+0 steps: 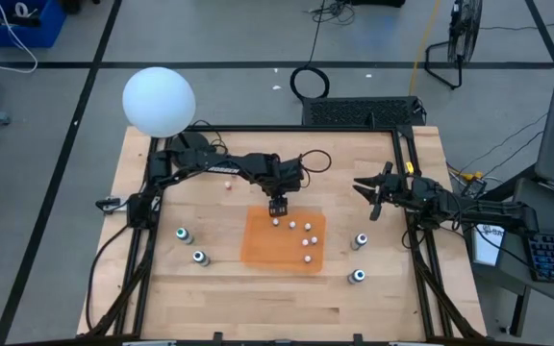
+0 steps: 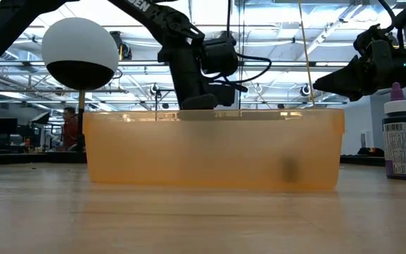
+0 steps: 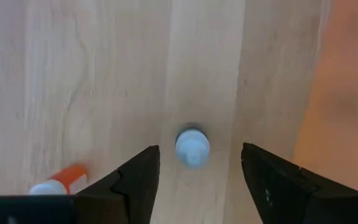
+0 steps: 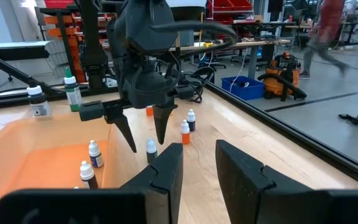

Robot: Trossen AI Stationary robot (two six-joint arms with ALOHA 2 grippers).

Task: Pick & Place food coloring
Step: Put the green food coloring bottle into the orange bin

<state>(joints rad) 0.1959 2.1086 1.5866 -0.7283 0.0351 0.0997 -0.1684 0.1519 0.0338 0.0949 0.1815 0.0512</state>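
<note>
The left gripper [image 3: 194,177] hung part-open over a tiny white-capped bottle [image 3: 192,147] standing on the desk [image 3: 92,74], just off the orange tray [image 1: 258,252] at its 12 o'clock edge. The bottle looked light, rigid, smooth and easily toppled; gripping the body below the cap seemed safest. The right gripper [image 1: 373,195] waited at 3 o'clock, narrow and empty.

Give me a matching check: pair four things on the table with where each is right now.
Things:
1. left gripper
2. right gripper
3. four larger bottles
4. white ball

Places:
A. at the far left corner of the table
B. on the table, two on each side of the orange tray
C. fingers open around a small white-capped bottle
D. over bare table right of the tray, holding nothing

Pairs: 1-C; 2-D; 3-B; 4-A
</note>
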